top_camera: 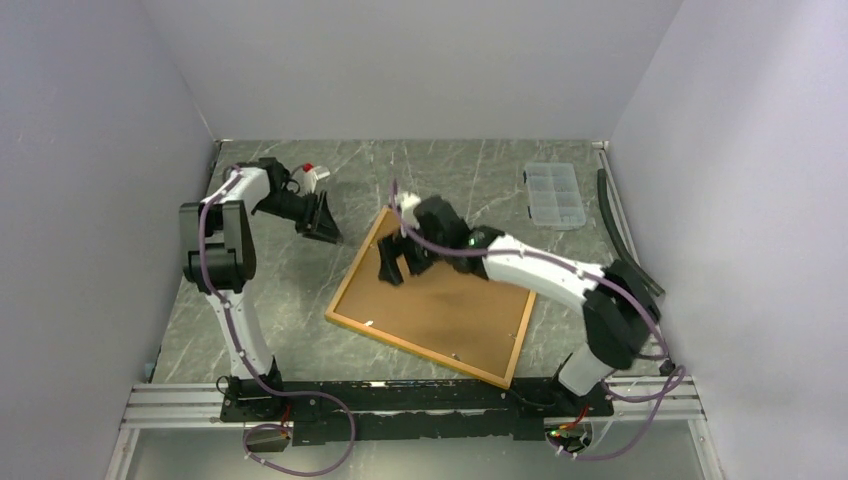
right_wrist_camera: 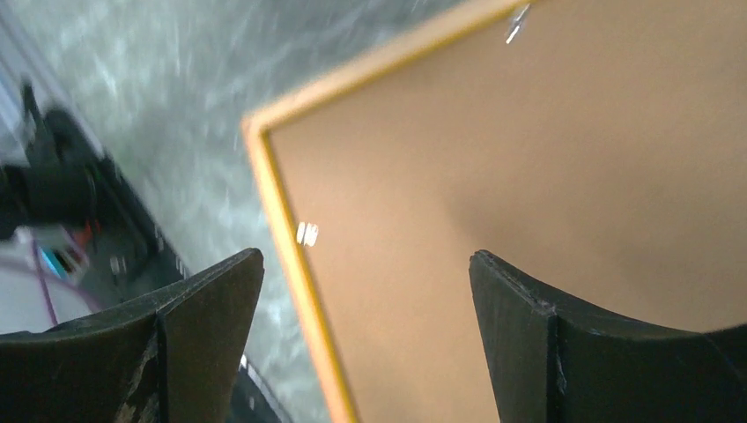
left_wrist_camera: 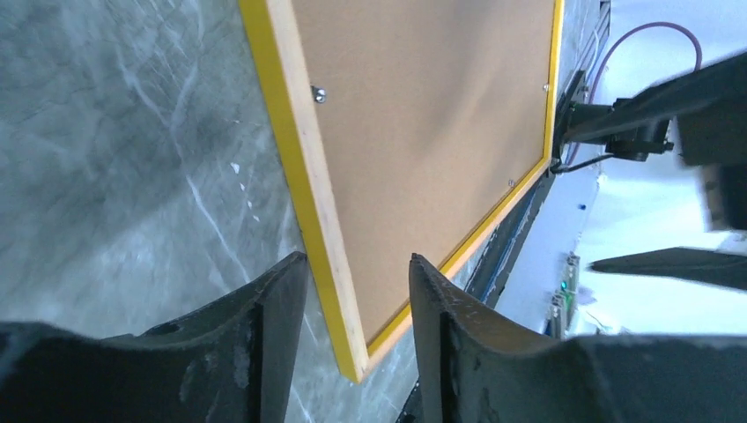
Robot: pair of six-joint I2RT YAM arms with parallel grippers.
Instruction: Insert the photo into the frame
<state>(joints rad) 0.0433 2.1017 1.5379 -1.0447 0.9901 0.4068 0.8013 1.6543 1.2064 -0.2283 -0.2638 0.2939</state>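
The frame (top_camera: 450, 310) lies face down in the middle of the table, its brown back up and its thin yellow border showing around it. The photo is out of view. My right gripper (top_camera: 395, 268) hangs open over the frame's far left part; in the right wrist view the brown back (right_wrist_camera: 528, 159) and yellow edge pass between the gripper (right_wrist_camera: 366, 254) fingers, with nothing held. My left gripper (top_camera: 322, 222) is off the frame, to its far left. In the left wrist view this gripper (left_wrist_camera: 357, 257) is open and empty, with the frame (left_wrist_camera: 423, 106) corner seen beyond it.
A small clear compartment box (top_camera: 554, 194) sits at the back right. A black strip (top_camera: 620, 230) runs along the right wall. White walls close in three sides. The arms' mounting rail (top_camera: 400, 395) runs along the near edge.
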